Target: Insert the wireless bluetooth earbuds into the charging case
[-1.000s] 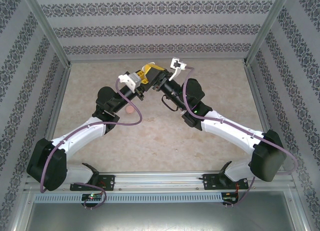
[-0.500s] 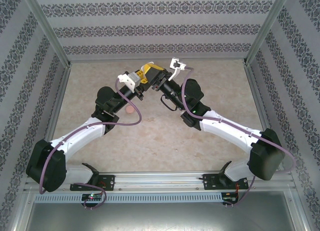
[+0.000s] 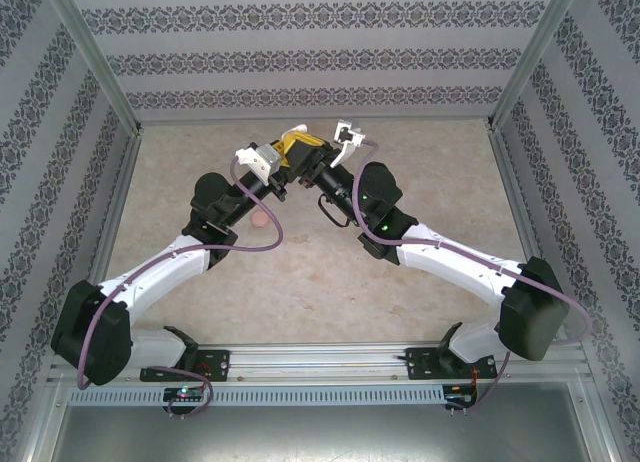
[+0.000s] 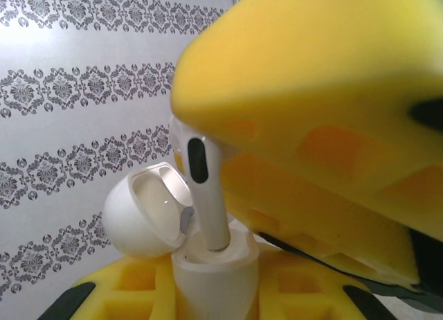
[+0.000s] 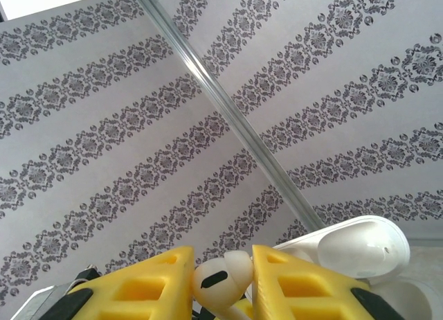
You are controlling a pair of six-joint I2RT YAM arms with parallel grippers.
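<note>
right hand [image 5: 221, 282] pinching white earbud [image 4: 206, 188] by its head | stem tip entering charging case [image 4: 211, 268] just beneath, case clamped in left hand [image 4: 208, 299] | likely light, stiff, slick: grip bulb, not stem

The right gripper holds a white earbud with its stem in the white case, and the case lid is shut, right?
No: the lid is open, tipped back, as the left wrist view shows. The right gripper does hold the white earbud, stem in the case.
</note>
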